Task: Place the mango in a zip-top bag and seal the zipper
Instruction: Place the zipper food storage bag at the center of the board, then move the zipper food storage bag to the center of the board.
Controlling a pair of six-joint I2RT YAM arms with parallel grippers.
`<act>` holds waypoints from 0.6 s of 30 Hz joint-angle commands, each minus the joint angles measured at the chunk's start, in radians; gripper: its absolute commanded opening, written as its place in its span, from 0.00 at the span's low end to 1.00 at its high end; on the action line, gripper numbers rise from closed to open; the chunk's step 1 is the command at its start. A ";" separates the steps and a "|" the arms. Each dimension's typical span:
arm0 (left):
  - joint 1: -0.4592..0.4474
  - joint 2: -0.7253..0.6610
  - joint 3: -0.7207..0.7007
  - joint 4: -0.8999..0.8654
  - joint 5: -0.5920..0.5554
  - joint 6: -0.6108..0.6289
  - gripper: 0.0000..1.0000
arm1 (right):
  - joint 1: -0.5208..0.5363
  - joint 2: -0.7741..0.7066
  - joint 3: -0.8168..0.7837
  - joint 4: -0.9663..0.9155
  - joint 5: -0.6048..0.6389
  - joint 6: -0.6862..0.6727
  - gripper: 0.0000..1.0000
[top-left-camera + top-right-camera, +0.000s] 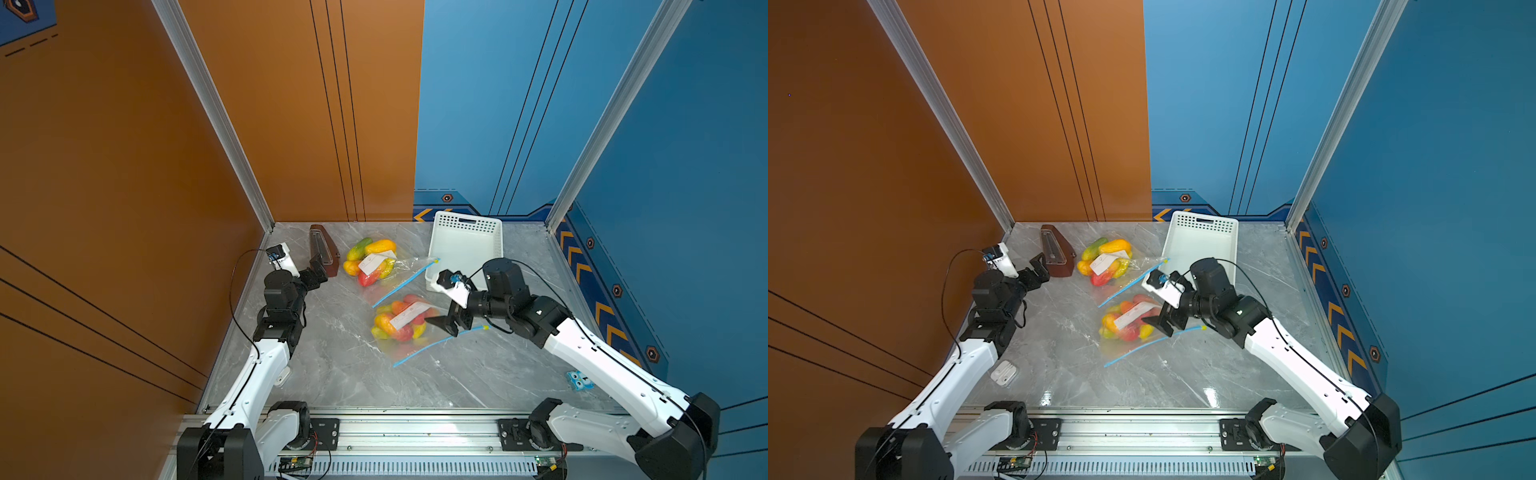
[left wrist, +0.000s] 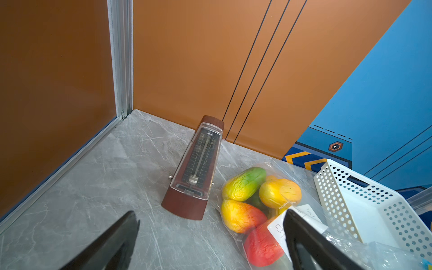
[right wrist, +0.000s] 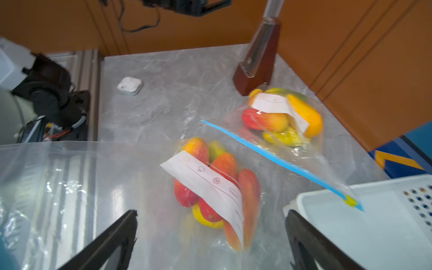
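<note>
Right gripper [image 1: 442,325] gapes above the near bag [image 1: 399,321] — left gripper [image 1: 320,270] gapes empty.

Light: bright, even, from overhead | Shadows: soft, short | Glare: white patches on table [image 1: 1210,395] at 6 o'clock in a top view | Blur: right wrist view smeared, left wrist view sharp

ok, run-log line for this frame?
left pincer: open, empty | right pincer: open, over near bag | near bag, far bag: mangoes inside
</note>
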 commanded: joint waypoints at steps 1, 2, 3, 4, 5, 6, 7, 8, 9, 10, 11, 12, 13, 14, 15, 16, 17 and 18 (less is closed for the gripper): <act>0.017 0.006 0.019 -0.010 0.024 -0.019 0.98 | 0.071 0.073 -0.020 -0.104 0.086 -0.140 1.00; 0.021 0.006 0.021 -0.011 0.027 -0.020 0.98 | 0.085 0.114 -0.013 -0.123 0.115 -0.145 1.00; 0.025 0.007 0.021 -0.011 0.033 -0.021 0.98 | 0.106 0.165 0.002 -0.151 0.153 -0.156 1.00; 0.027 0.007 0.020 -0.010 0.035 -0.022 0.98 | 0.128 0.216 0.008 -0.161 0.210 -0.158 1.00; 0.029 0.005 0.019 -0.011 0.037 -0.023 0.98 | 0.146 0.261 0.014 -0.163 0.260 -0.159 1.00; 0.032 0.001 0.017 -0.012 0.040 -0.025 0.98 | 0.160 0.305 0.021 -0.162 0.303 -0.163 1.00; 0.033 0.000 0.016 -0.010 0.041 -0.025 0.98 | 0.172 0.359 0.037 -0.162 0.343 -0.160 1.00; 0.035 -0.001 0.016 -0.011 0.042 -0.025 0.98 | 0.178 0.396 0.050 -0.166 0.374 -0.161 1.00; 0.038 -0.001 0.015 -0.010 0.044 -0.025 0.98 | 0.177 0.434 0.065 -0.161 0.401 -0.163 1.00; 0.040 0.000 0.015 -0.011 0.047 -0.024 0.98 | 0.178 0.466 0.083 -0.155 0.439 -0.151 1.00; 0.042 -0.002 0.015 -0.011 0.049 -0.023 0.98 | 0.175 0.487 0.097 -0.149 0.466 -0.141 1.00; 0.045 -0.005 0.014 -0.011 0.050 -0.025 0.98 | 0.171 0.514 0.116 -0.148 0.498 -0.143 1.00; 0.047 -0.008 0.013 -0.011 0.049 -0.025 0.98 | 0.169 0.539 0.130 -0.134 0.547 -0.141 1.00; 0.049 -0.010 0.014 -0.010 0.047 -0.025 0.98 | 0.164 0.558 0.141 -0.117 0.588 -0.139 1.00; 0.051 -0.011 0.012 -0.010 0.048 -0.025 0.98 | 0.159 0.581 0.158 -0.116 0.617 -0.152 1.00; 0.052 -0.013 0.012 -0.010 0.049 -0.025 0.98 | 0.152 0.605 0.173 -0.103 0.641 -0.162 1.00; 0.055 -0.016 0.011 -0.011 0.049 -0.024 0.98 | 0.143 0.625 0.183 -0.086 0.650 -0.170 1.00; 0.057 -0.019 0.012 -0.012 0.047 -0.025 0.98 | 0.130 0.646 0.197 -0.066 0.654 -0.179 1.00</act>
